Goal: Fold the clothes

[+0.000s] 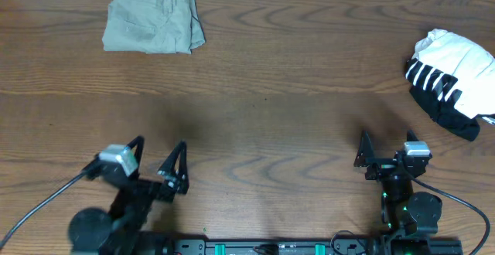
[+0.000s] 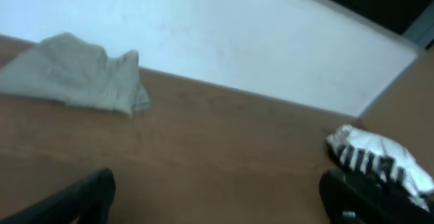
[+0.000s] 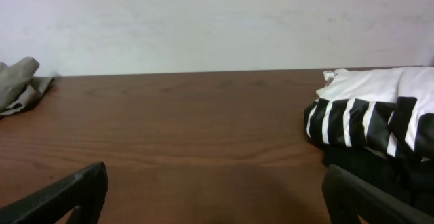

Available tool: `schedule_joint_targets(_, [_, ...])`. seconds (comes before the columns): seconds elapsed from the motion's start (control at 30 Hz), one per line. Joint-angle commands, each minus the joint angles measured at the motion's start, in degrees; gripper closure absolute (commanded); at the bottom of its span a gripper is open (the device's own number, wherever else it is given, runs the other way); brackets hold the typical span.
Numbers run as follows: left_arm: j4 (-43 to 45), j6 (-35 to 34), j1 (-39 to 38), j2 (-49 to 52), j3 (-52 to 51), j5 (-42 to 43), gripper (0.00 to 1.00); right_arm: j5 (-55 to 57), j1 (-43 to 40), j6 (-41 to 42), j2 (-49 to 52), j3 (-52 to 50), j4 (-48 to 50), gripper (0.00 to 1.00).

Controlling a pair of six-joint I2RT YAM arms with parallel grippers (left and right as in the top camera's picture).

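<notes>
The khaki-beige trousers (image 1: 153, 28) lie folded into a compact bundle at the far left of the table; they also show in the left wrist view (image 2: 74, 75) and at the left edge of the right wrist view (image 3: 19, 83). My left gripper (image 1: 158, 161) is open and empty near the front edge, far from the trousers. My right gripper (image 1: 387, 151) is open and empty at the front right. Both sets of fingers show spread wide in the left wrist view (image 2: 217, 200) and the right wrist view (image 3: 217, 197).
A black-and-white striped garment (image 1: 450, 77) lies bunched at the far right edge; it also shows in the left wrist view (image 2: 376, 157) and the right wrist view (image 3: 369, 119). A white wall runs along the back of the wooden table (image 1: 263, 93).
</notes>
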Motion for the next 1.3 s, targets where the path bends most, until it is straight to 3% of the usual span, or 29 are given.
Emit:
schedule_joint_targets(0.0, [6.6, 0.4, 1.1, -4.4, -7.2, -0.3, 0.02, 0.5, -1.0, -0.9, -0.3, -0.1, -0.3, 0.01])
schedule_joint_targets(0.2, [11.9, 5.7, 3.9, -9.4, -16.1, -0.3, 0.02, 0.6, -1.0, -0.9, -0.3, -0.1, -0.3, 0.01])
schedule_joint_targets(0.57, [12.4, 22.9, 4.5, -9.6, -18.5, -0.4, 0.02, 0.6, -1.0, -0.9, -0.3, -0.1, -0.3, 0.01])
schedule_joint_targets(1.27, [29.8, 20.8, 4.9, -9.7, -32.6, -0.6, 0.02, 0.5, -1.0, -1.0, -0.3, -0.1, -0.3, 0.01])
